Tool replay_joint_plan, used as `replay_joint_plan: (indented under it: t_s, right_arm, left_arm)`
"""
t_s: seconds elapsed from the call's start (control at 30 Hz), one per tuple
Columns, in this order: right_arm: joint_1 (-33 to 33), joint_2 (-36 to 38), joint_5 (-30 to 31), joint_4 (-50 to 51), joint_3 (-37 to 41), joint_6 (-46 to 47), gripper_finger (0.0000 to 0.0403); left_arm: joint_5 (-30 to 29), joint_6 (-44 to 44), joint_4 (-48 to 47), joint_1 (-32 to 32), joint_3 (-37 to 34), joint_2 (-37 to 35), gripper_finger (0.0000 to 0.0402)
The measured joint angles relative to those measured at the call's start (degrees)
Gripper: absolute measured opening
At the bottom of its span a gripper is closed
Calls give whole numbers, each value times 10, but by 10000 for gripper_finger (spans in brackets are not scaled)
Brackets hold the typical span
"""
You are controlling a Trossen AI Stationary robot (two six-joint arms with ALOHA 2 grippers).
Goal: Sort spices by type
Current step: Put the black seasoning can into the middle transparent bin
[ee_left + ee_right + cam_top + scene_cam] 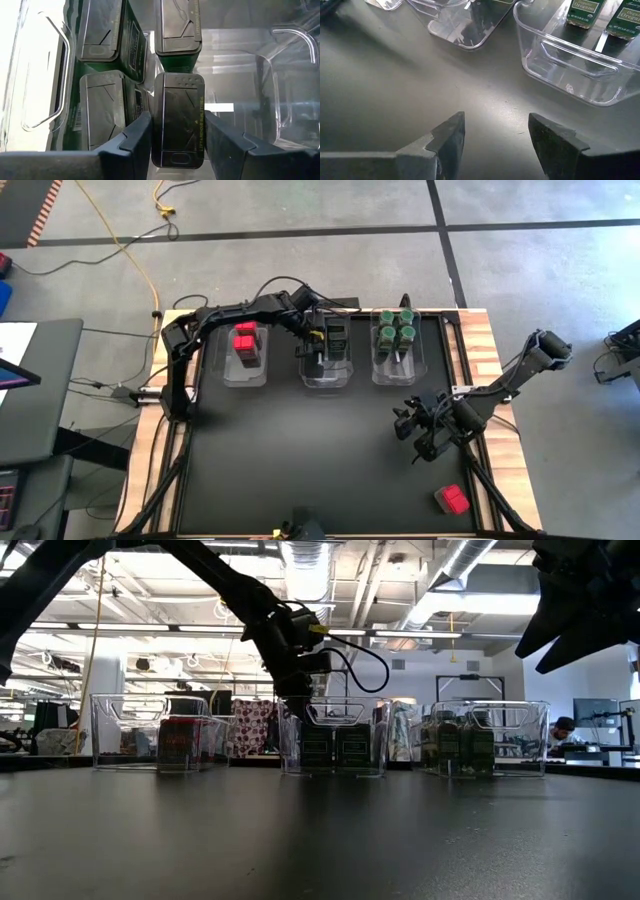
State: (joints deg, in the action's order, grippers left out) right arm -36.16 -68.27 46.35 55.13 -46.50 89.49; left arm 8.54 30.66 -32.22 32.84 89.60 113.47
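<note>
Holding a dark spice tin (178,122) lengthwise between its jaws, left gripper (176,137) hangs over middle bin (327,376) w/ three matching tins; right gripper (495,131), jaws wide, nearer the stray red-topped container (452,499).

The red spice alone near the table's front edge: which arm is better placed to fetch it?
Probably the right. Its claw is open over bare table, on the same side as the red spice. The left claw is inside the middle bin, around a dark tin.
</note>
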Motion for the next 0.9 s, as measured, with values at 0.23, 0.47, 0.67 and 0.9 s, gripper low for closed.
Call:
replay_joint_plan:
  t_s: [0.23, 0.47, 0.67, 0.9]
  right_arm:
    - [0, 0, 0, -2, 0, 0, 245]
    - [0, 0, 0, -4, 0, 0, 245]
    - [0, 0, 0, -4, 0, 0, 245]
    - [0, 0, 0, -4, 0, 0, 245]
  left_arm:
    - [0, -1, 0, -1, 0, 0, 159]
    - [-1, -1, 0, -1, 0, 0, 159]
    - [-6, -20, 0, -1, 0, 0, 160]
    - [-6, -15, -3, -2, 0, 0, 164]
